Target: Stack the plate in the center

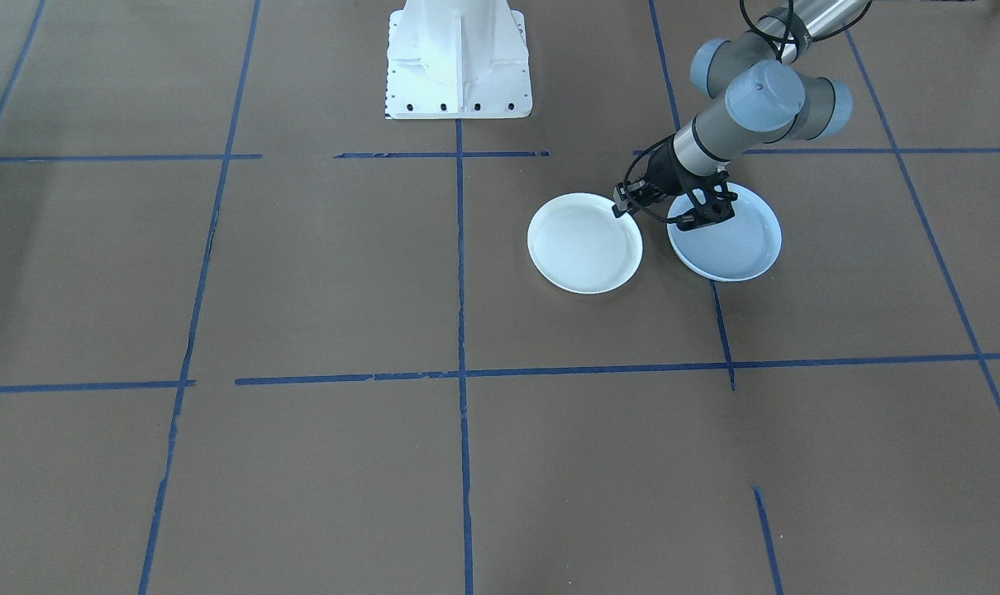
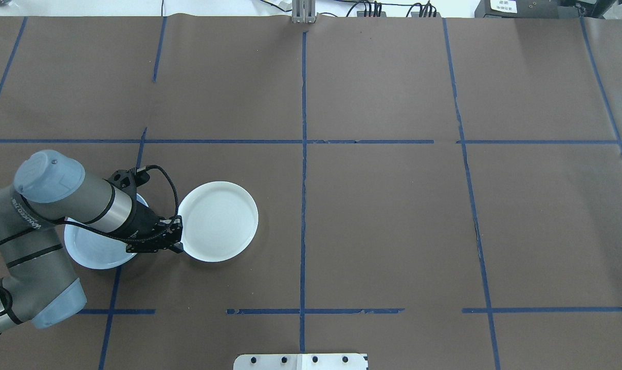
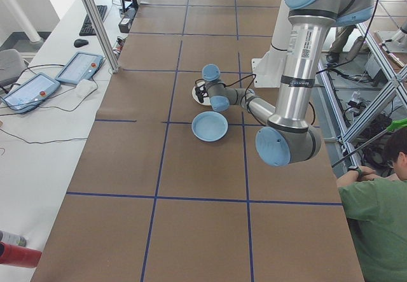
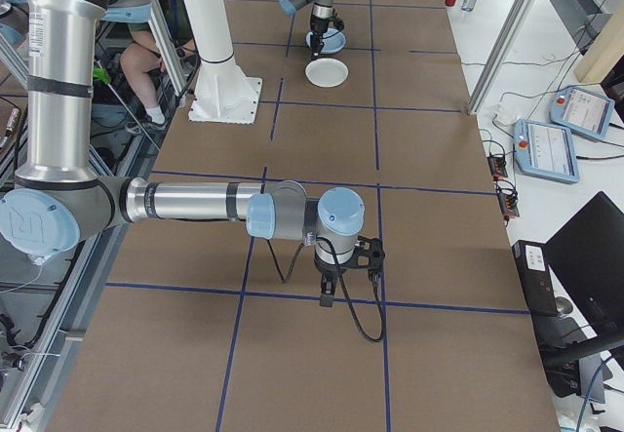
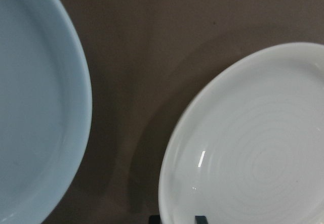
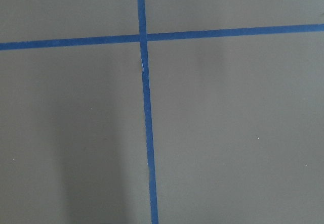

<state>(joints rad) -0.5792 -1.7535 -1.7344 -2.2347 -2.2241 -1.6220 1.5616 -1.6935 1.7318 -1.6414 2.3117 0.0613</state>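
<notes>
Overhead view: two plates lie flat on the brown paper-covered table, both at approx 8 o'clock from the table's middle. The smooth pale blue-grey plate, the task's thing, sits under the left arm's forearm, partly hidden by it. The white plate lies at 3 o'clock of it, just beside but not touching. Neither plate is stacked on the other.

Left gripper reaches across the blue-grey plate's rim and ends at approx 9 o'clock on the white plate's edge. Left wrist view: two dark fingertips show at 6 o'clock of the frame, set narrow, w/ the white plate's rim between them. Whether they press the rim, cannot tell. Same view: faint concentric rings inside the white plate, a plain inner surface on the blue-grey plate, and bare table between the two.

Front-facing view: left gripper meets the white plate at its 2 o'clock edge, w/ the blue-grey plate at 3 o'clock of the white one.

Right gripper appears only in the right side view, pointed down over the table, well apart from both plates. Its fingers' state: cannot tell. Right wrist view gives only blue tape lines crossing on brown paper
</notes>
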